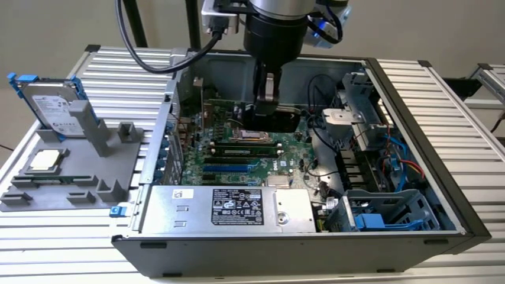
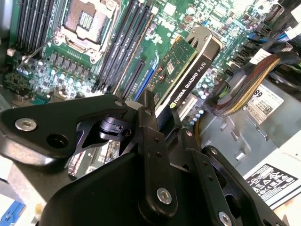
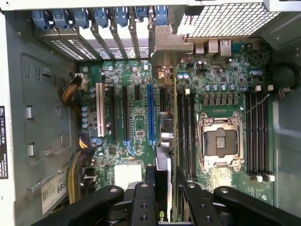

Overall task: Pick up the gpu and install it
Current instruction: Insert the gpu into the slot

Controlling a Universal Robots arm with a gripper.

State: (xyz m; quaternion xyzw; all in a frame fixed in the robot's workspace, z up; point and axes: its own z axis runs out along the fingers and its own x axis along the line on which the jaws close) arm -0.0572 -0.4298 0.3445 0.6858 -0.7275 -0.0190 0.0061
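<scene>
Second wrist view: jaws clamped on the gpu, held edge-down over the motherboard.

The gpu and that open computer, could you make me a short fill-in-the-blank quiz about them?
1. The gripper is shut on the ____.
2. The gpu hangs above the green ____ inside the computer case.
3. On the grey tray outside the case lie a hard drive and a small square ____.

Missing words: gpu; motherboard; CPU chip

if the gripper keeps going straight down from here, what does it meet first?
Likely the motherboard: the gripper, shut on the gpu, points down at the expansion slots beside the blue slot. Depth unclear.
</scene>
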